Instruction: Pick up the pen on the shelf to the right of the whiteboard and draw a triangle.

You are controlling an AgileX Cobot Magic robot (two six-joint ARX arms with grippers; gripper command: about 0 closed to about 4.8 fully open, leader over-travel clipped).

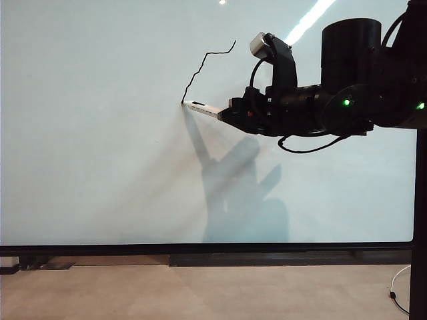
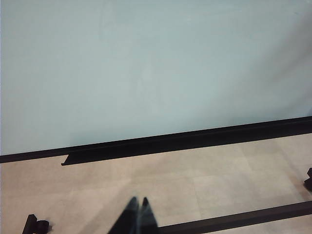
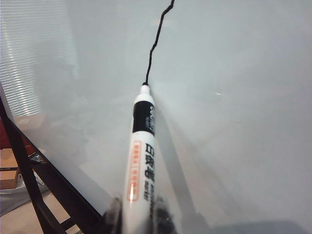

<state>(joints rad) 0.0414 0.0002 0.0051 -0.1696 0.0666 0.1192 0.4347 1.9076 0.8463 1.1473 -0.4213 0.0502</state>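
Right fingers (image 3: pixel 139 222) blurred round pen (image 3: pixel 141 156); left fingers (image 2: pixel 138 212) together, cropped.

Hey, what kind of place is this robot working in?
Probably an office or lab room, indoors. A big framed whiteboard reflects ceiling lights, the floor is pale tile, and the right gripper presses a pen to the board; the left gripper hangs shut above the floor.

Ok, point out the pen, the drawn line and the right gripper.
pen (image 3: pixel 142 161): right wrist view, middle of its white barrel.
drawn line (image 1: pixel 200 67): exterior view, midway along the black stroke.
right gripper (image 1: pixel 227 113): exterior view, the fingertips clamping the pen's rear end.
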